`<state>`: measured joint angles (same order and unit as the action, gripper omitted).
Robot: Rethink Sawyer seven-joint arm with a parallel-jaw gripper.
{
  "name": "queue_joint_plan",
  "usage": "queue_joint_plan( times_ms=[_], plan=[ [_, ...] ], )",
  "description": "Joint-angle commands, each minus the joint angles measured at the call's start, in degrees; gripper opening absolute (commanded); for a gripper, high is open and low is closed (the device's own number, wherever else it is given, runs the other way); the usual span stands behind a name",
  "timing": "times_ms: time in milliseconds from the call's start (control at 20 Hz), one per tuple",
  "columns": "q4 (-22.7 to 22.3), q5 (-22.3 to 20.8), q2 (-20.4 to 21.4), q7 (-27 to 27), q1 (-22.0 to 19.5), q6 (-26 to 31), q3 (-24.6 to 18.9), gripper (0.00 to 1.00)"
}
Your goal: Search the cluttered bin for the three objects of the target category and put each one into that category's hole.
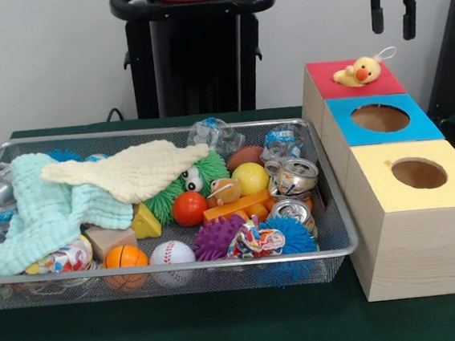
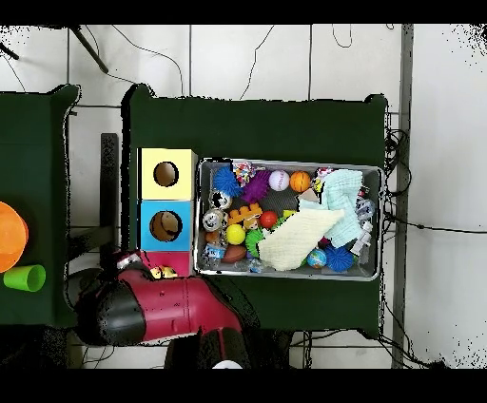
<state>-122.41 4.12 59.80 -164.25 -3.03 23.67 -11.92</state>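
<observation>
The wire mesh bin (image 1: 180, 265) holds a heap of toys, cloths and cans; it also shows in the overhead view (image 2: 290, 162). A tan-brown plush animal (image 1: 224, 191) lies in the bin's middle, beside the green hairy ball. A yellow plush duck (image 1: 361, 70) lies on the red panel of the far wooden box (image 1: 333, 80); that box's hole does not show. My gripper (image 1: 393, 21) hangs open and empty above the duck, clear of it. In the overhead view my red arm (image 2: 162, 309) covers most of the red box, with the duck (image 2: 164, 273) at its edge.
The blue-panelled box (image 1: 381, 135) and yellow-panelled box (image 1: 416, 201) stand in front of the red one, right of the bin. A pale blue cloth (image 1: 46, 212) and a cream cloth (image 1: 127, 172) cover the bin's left half. Crushed cans (image 1: 292, 176) lie at its right.
</observation>
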Motion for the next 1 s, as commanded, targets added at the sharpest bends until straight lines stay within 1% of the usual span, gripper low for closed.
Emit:
queue_joint_plan(
  times_ms=[50, 200, 250, 300, 400, 450, 600, 700, 1000],
  plan=[
    [-1.7, 2.4, 0.5, 1.6, -2.0, 5.0, -4.4, 1.0],
    [-2.1, 1.1, -2.2, 2.0, -2.7, 1.7, -4.8, 1.0],
    [-2.0, 0.4, -3.3, 2.0, -2.5, 1.5, -4.4, 1.0],
    [-1.0, -1.3, -4.9, 2.0, -1.8, 0.6, -3.4, 1.0],
    [-1.3, -3.0, -7.5, 1.6, -1.2, -3.5, -2.9, 1.0],
    [-2.0, -3.3, -7.9, 1.0, -0.9, -5.4, -2.7, 1.0],
    [-0.5, -6.3, -6.7, -1.9, 4.8, -5.1, 2.5, 1.0],
    [-1.9, -6.1, -7.4, -1.9, 4.3, -7.7, 1.8, 1.0],
    [-4.3, -5.5, -6.8, -0.8, 1.7, -9.0, -0.6, 1.0]
  ],
)
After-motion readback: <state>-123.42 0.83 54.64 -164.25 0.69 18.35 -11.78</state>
